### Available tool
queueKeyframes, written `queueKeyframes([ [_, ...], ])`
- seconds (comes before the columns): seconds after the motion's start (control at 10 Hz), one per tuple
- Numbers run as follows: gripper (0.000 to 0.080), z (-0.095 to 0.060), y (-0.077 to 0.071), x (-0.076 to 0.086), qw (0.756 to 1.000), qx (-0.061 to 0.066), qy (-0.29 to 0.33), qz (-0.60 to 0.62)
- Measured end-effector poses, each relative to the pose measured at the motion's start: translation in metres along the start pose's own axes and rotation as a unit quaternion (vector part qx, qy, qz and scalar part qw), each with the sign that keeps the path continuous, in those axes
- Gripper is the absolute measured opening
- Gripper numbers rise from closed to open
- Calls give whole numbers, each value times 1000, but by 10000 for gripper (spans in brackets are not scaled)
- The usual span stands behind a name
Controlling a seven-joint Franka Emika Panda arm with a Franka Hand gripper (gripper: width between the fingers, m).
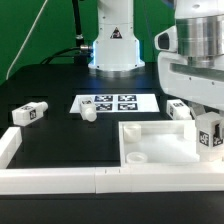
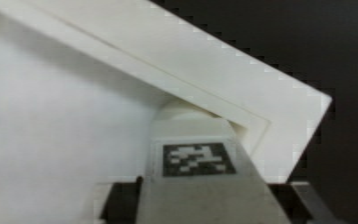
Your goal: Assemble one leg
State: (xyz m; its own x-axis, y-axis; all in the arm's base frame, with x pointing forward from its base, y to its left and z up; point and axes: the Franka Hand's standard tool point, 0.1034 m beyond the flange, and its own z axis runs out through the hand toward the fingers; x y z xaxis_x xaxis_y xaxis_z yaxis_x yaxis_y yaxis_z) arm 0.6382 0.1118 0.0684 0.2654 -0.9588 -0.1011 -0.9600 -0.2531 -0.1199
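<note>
My gripper [image 1: 211, 126] is shut on a white leg [image 1: 208, 140] with a marker tag, held upright at the exterior view's right, beside the right edge of the white tabletop panel [image 1: 172, 150]. In the wrist view the leg [image 2: 197, 135] stands between the two dark fingers [image 2: 130, 200], with the gripper [image 2: 211, 206] over a corner of the tabletop [image 2: 69, 110]. The leg's lower end is hidden behind its own body. Three other white legs lie on the black table: one at the left [image 1: 30, 113], one in the middle [image 1: 88, 112], one at the right [image 1: 180, 109].
The marker board [image 1: 108, 102] lies flat behind the tabletop. A white barrier runs along the front [image 1: 100, 181] and bends up at the left [image 1: 8, 146]. The arm's base [image 1: 113, 45] stands at the back.
</note>
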Motion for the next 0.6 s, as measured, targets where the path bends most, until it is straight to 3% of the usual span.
queueKeyframes([
  [0.1, 285, 1, -1, -1, 995, 4, -9, 97],
  [0.4, 285, 0, -3, -1, 977, 8, -20, 214],
  [0.6, 286, 1, -2, -1, 979, 8, -20, 205],
])
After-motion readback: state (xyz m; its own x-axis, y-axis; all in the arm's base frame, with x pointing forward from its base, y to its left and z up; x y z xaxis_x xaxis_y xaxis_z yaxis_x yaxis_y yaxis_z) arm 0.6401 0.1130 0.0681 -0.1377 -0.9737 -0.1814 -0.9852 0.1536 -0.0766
